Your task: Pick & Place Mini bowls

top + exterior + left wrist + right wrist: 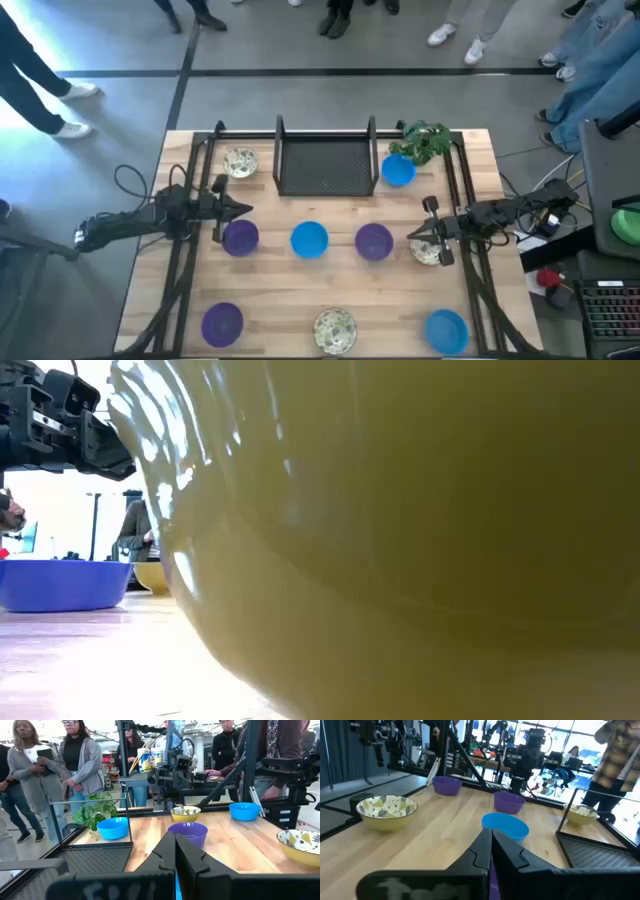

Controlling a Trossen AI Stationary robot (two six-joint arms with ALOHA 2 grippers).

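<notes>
Nine mini bowls rest on their bases on the wooden table in three rows. The middle row holds a purple bowl [240, 237], a blue bowl [309, 239], a purple bowl [374, 241] and a cream speckled bowl [428, 250]. My left gripper [244, 208] [175, 845] is shut and level, pointing toward the table's right edge, just beyond the left purple bowl. My right gripper [414, 236] [490, 842] is shut and level, pointing left above the cream bowl's edge. Neither holds anything. In the low view a cream bowl [400, 540] fills most of the picture.
A black mesh tray [325, 160] stands at the far middle. A cream bowl [240, 161] lies to its left, a blue bowl [398, 170] and a leafy plant [425, 142] to its right. The near row has purple [222, 322], cream [335, 330] and blue [446, 330] bowls. People stand beyond the table.
</notes>
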